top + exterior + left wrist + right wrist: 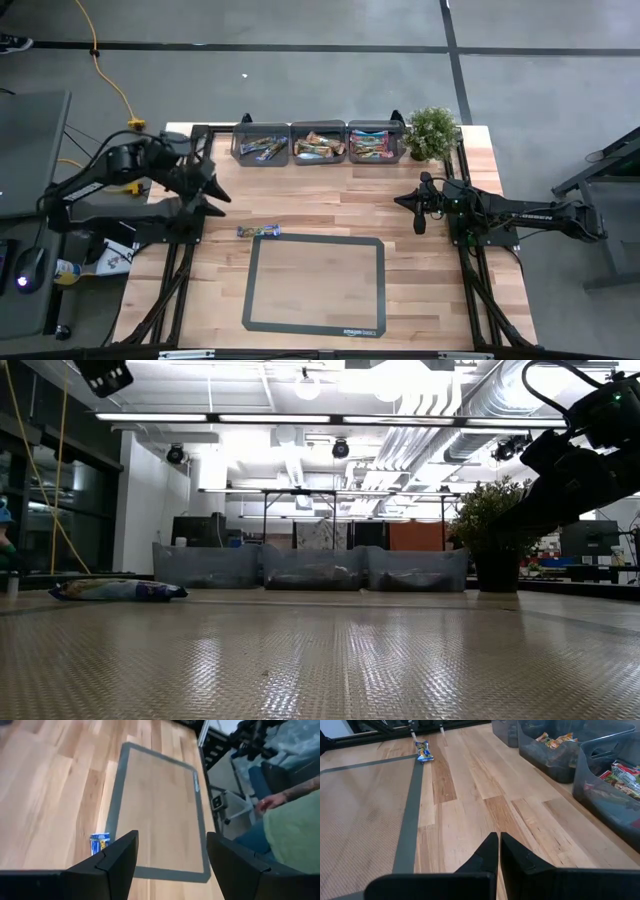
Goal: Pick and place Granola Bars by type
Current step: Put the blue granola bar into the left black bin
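One blue-wrapped granola bar (258,232) lies flat on the wooden table just off the far left corner of the grey mat (383,285); it also shows in the low view (118,590) and both wrist views (99,842) (423,751). Other granola bars lie sorted in three dark bins (319,143) at the far edge. My left gripper (220,203) hangs open above the table's left side, left of and beyond the bar, with nothing between its fingers (120,860). My right gripper (398,201) is shut and empty at the table's right side.
A small potted plant (432,132) stands right of the bins at the far right corner. Black frame rails run along both table sides. A person's hand (272,800) and green clothing show beyond the table's near edge in the left wrist view.
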Controlling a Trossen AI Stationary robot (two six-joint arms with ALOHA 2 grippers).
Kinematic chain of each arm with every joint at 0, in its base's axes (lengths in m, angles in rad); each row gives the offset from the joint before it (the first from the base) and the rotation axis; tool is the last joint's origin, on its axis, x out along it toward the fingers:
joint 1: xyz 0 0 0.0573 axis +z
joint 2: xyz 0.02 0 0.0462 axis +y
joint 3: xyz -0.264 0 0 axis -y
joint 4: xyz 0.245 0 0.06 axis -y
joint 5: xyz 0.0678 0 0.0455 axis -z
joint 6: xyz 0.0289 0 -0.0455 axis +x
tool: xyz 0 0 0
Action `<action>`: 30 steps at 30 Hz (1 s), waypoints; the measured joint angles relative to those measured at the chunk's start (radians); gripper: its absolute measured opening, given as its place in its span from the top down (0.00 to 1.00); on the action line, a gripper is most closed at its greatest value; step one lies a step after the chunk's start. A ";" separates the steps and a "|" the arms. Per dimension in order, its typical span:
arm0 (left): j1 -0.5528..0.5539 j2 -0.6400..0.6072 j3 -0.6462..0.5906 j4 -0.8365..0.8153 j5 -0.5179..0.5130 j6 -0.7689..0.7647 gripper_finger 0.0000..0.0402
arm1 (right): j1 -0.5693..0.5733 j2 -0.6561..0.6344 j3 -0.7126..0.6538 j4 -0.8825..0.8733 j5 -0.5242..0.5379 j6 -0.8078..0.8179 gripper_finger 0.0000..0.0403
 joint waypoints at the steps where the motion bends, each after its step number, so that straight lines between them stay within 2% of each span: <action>1: -0.033 -0.001 -0.017 0.018 -0.029 -0.017 0.42 | 0.000 0.000 0.000 0.000 0.000 0.000 1.00; 5: -0.185 0.014 -0.097 0.087 -0.152 -0.083 0.42 | 0.000 0.000 0.000 0.000 0.000 0.000 1.00; 10: -0.390 0.095 -0.185 0.176 -0.349 -0.126 0.42 | 0.000 0.000 0.000 0.000 0.000 0.000 1.00; 18: -0.632 0.261 -0.213 0.148 -0.671 -0.129 0.42 | 0.000 0.000 0.000 0.000 0.000 0.000 1.00; 24: -0.703 0.383 -0.213 0.178 -0.727 -0.137 0.42 | 0.000 0.000 0.000 0.000 0.000 0.000 1.00; 30: -0.708 0.495 -0.212 0.207 -0.743 -0.153 0.42 | 0.000 0.000 0.000 0.000 0.000 0.000 1.00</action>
